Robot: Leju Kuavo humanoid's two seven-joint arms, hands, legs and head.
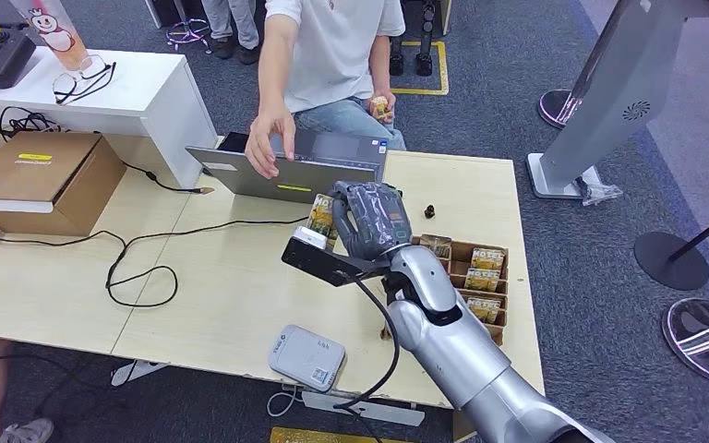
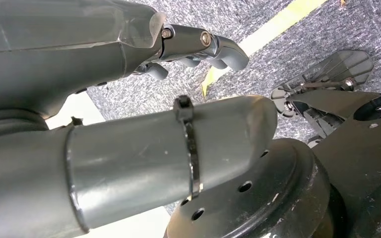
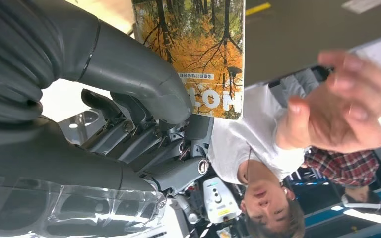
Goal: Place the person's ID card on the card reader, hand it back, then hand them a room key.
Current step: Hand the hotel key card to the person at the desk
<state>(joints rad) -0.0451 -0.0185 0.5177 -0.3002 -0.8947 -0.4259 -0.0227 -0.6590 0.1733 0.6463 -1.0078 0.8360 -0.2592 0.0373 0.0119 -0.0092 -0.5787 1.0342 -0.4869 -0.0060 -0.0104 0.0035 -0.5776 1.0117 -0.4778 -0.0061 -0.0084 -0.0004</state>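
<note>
Head view: the right hand (image 1: 369, 219) holds a room key card (image 1: 321, 216) raised above the table (image 1: 212, 277), near the person's open hand (image 1: 268, 143), with the card reader (image 1: 306, 357) lying well apart at the table's near edge. Left wrist view: the left hand (image 2: 198, 47) hangs over carpet, its fingers apparently open and empty, though the angle is poor. Right wrist view: the thumb (image 3: 129, 69) and fingers (image 3: 144, 144) are clamped on the card's lower part, leaving the printed end free, so the card should be kept steady and released only once the person's palm (image 3: 342, 104) closes on it.

Legible text: one item only.
Room key card (image 3: 198, 49), autumn-forest print: large white letters at its edge, upside down and partly behind the thumb, seemingly "HOT"; small line above too fine to read.
</note>
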